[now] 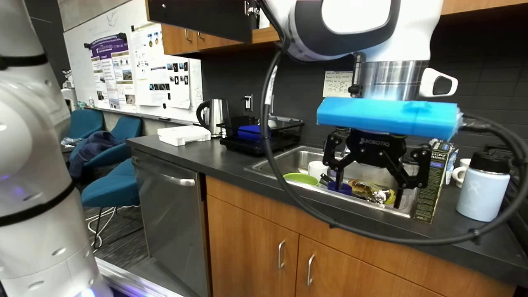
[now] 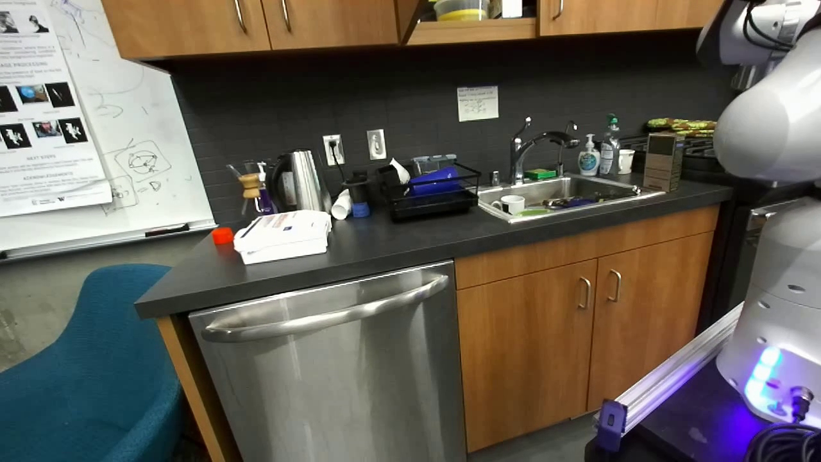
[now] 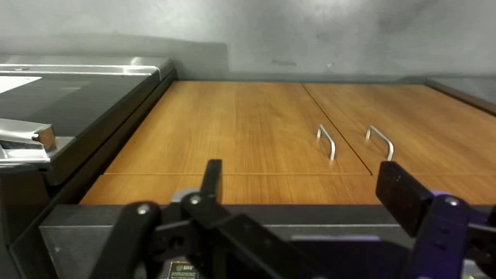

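At the counter (image 1: 187, 153), the tool (image 1: 368, 196) gapes near the sink (image 1: 298, 161).

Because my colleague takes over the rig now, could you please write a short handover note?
Fingers: open, nothing between them; their distance from the sink is unclear.
Things: white mug and green bowl in the sink; box standing upright on the counter, beside the sink.
Done: no object is in grip.
Left: any grasp is yet to be made.
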